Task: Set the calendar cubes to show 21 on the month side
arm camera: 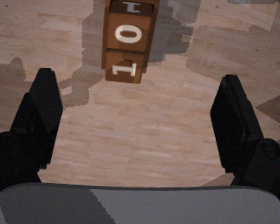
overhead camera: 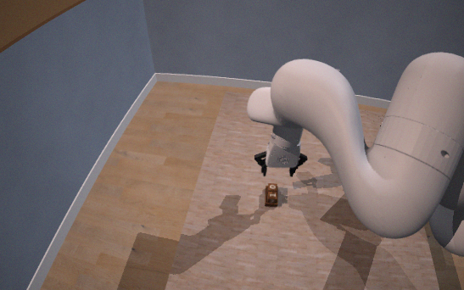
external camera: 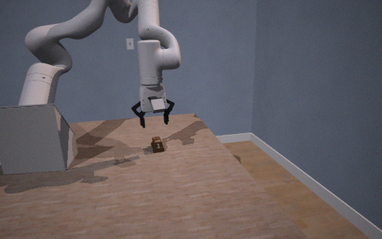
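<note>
The small brown calendar tray point(overhead camera: 271, 205) point(external camera: 158, 151) point(arm camera: 105, 46) stands on the table. A brown cube point(overhead camera: 272, 186) point(arm camera: 128, 34) at one end shows a white 0 on its upper face. In the wrist view a sideways white 1 shows below it, near the tray's end. Another dark face with a white mark point(arm camera: 132, 7) is cut off by the top edge of the wrist view. The exterior view shows a 1 point(external camera: 158, 145) on the near side. Whether both cubes lie flat cannot be told; the month's name is not readable. My gripper point(overhead camera: 277, 173) point(external camera: 154, 124) point(arm camera: 138, 90) is open and empty above the tray, touching nothing.
The arm's base stands on a grey block point(external camera: 31, 140), left of the tray in the exterior view. The table's edge runs to the right of the tray there. Shadows of the arm cross the tabletop around the tray.
</note>
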`<move>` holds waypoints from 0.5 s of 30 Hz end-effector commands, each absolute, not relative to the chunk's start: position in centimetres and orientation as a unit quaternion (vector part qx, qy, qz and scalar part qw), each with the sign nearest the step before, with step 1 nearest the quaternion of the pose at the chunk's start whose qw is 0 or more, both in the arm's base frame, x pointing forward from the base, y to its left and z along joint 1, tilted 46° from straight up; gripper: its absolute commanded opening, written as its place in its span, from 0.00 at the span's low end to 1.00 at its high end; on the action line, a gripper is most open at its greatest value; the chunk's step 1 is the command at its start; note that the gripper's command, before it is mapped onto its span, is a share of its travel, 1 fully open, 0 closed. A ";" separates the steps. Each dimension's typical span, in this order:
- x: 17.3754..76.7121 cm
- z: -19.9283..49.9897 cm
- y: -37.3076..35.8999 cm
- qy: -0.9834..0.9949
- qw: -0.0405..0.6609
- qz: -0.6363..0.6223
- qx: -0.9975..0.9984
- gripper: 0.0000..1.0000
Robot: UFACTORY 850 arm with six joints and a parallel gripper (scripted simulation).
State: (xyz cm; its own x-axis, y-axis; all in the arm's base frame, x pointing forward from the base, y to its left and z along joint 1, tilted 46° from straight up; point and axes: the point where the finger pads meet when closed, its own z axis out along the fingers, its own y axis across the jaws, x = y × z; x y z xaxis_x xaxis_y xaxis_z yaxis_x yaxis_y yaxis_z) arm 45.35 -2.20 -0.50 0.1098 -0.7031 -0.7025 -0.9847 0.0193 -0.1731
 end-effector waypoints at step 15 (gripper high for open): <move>46.0 0.0 -1.6 0.658 0.317 0.231 -0.643 0.49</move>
State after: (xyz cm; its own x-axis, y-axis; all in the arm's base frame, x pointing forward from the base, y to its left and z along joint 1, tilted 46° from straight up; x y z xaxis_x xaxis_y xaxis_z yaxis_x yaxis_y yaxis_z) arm 45.94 -1.55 -0.05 0.0266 -0.6992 -0.7145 -0.9927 0.0659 -0.1015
